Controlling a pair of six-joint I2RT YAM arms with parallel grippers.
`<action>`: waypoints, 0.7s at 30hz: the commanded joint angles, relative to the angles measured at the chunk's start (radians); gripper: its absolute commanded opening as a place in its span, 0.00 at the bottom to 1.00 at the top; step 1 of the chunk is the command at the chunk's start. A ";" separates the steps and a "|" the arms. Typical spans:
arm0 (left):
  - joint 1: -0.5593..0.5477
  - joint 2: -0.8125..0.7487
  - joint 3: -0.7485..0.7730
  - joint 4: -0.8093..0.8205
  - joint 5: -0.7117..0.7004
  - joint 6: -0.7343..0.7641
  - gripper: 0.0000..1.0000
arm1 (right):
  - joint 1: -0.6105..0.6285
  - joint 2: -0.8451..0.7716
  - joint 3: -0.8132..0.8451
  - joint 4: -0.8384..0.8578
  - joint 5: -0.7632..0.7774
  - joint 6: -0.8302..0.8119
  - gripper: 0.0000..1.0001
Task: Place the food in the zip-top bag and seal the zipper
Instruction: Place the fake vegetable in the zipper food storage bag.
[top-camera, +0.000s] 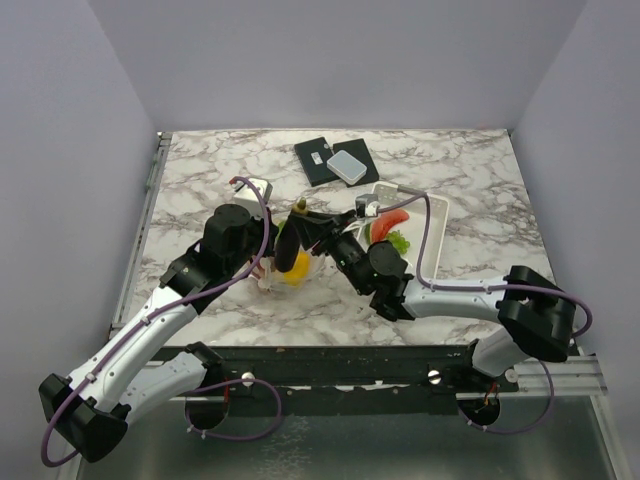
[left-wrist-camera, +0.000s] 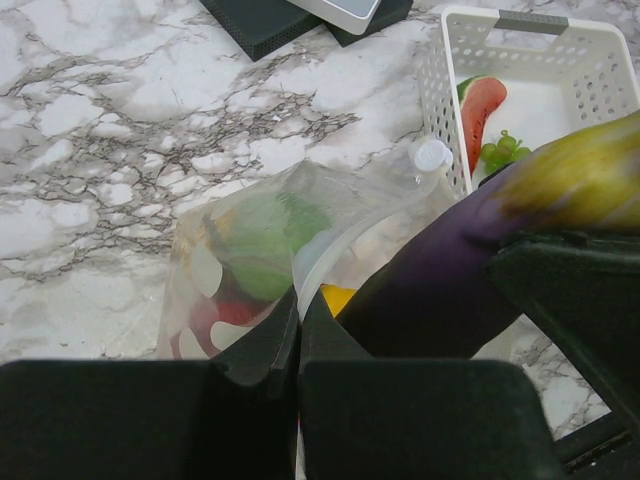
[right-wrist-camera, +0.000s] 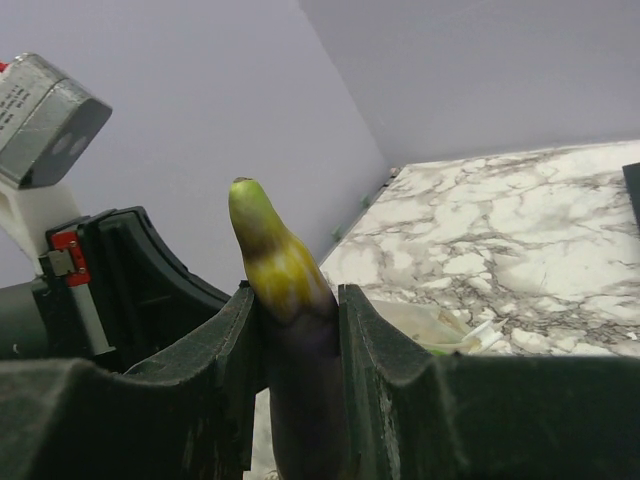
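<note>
Left tool: my left tool (left-wrist-camera: 298, 300) is clenched on a fold of the zip-top bag (left-wrist-camera: 215, 235), fingers pressed together with the film pinched between them.
Right tool: my right tool (right-wrist-camera: 296, 300) grasps the eggplant (right-wrist-camera: 300, 370) around its purple body, one finger on each side, with the yellow-green stem end standing up past the fingertips.
Eggplant: it slants in from the right of my left tool, purple end low at the bag's mouth; I cannot tell how far in it reaches.
Zip-top bag: it rises straight ahead of my left tool, standing up off the tabletop (left-wrist-camera: 100, 150).
Zipper: the zipper (left-wrist-camera: 340, 232) curves away from my left fingertips, mouth parted.
In the bag: a green piece (left-wrist-camera: 270, 255) and a red piece (left-wrist-camera: 225, 312) show blurred through the film; the lemon (left-wrist-camera: 336, 297) sits just right of my left fingertips.
Basket: the white basket (left-wrist-camera: 440, 90) stands ahead and to the right, beyond the bag, holding the watermelon slice (left-wrist-camera: 483, 105) and the grapes (left-wrist-camera: 500, 152).
Far ahead: dark cases (left-wrist-camera: 265, 25) lie flat on the tabletop.
</note>
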 joint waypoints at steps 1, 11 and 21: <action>0.000 -0.022 -0.008 0.023 0.029 -0.002 0.00 | 0.014 0.017 -0.022 0.059 0.128 -0.037 0.01; 0.000 -0.016 -0.006 0.023 0.038 -0.005 0.00 | 0.048 0.076 -0.017 0.069 0.170 0.063 0.01; 0.000 -0.015 -0.006 0.023 0.041 -0.006 0.00 | 0.113 0.153 0.025 0.019 0.304 0.177 0.01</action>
